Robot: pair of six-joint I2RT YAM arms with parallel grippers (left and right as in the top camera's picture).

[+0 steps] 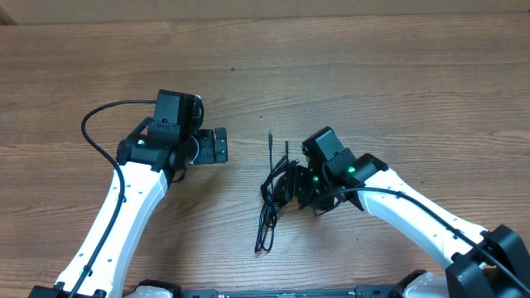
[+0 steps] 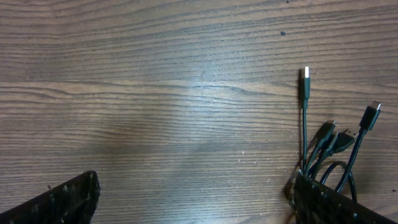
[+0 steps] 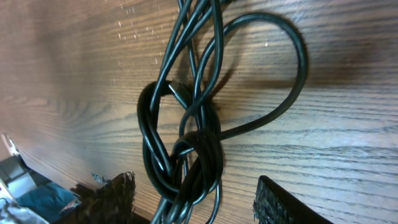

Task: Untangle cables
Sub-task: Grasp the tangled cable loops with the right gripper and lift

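Your bench (image 1: 373, 66) carries two arms and one bundle. The left arm (image 1: 124, 207) reaches in from the near-left corner and stops left of the middle. Its jaws stand wide and hold nothing, pointing toward the right edge. The right arm (image 1: 414, 217) comes in from the near-right corner. Its jaws are also apart, set low on either side of the bundle without pinching it.

The cables (image 1: 277, 186) lie just right of the bench's middle, with one long strand trailing toward the near edge. In the right wrist view the knot (image 3: 189, 155) sits just ahead of the jaws, and a wide loop (image 3: 303, 59) spreads beyond it. The plugs (image 2: 306, 74) fan out toward the far edge, free of the tangle.

I judge the step in hand to be taking hold of the knot. Close the right jaws on the thick wraps, not on the loop, and press lightly so the strands can slide. Then bring the left jaws to a single plug and draw it slowly toward the left edge. A hard pull would likely tighten the knot.
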